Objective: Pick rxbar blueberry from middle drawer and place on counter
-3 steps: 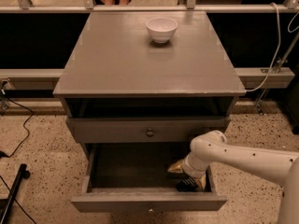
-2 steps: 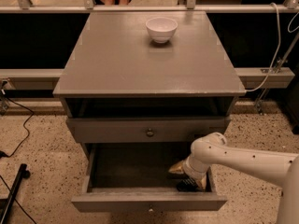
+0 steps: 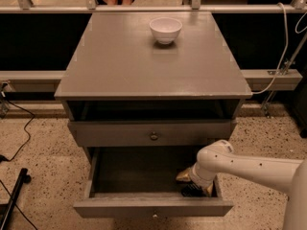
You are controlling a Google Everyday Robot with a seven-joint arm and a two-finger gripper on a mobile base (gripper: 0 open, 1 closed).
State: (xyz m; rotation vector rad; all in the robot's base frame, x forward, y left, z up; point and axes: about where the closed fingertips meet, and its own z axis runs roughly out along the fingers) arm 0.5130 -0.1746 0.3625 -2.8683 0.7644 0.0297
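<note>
Down at about five o'clock in our view, the gripper (image 3: 193, 186) sits inside the open bottom drawer (image 3: 129, 171), tucked into its near right corner, at roughly four o'clock on the drawer's floor. The white arm (image 3: 249, 166) comes in from three o'clock and bends down over the drawer's right wall. The gripper is wide open. A small dark shape lies just under it against the drawer's front board. We cannot say whether that is the snack bar, and we make the bar out nowhere else. Directly above the open drawer is a shut drawer (image 3: 120, 134) with a round knob (image 3: 153, 136) at its middle. On the grey tabletop (image 3: 144, 71) a white bowl (image 3: 165, 29) stands upright at twelve o'clock, near the far edge and well apart from the gripper.
</note>
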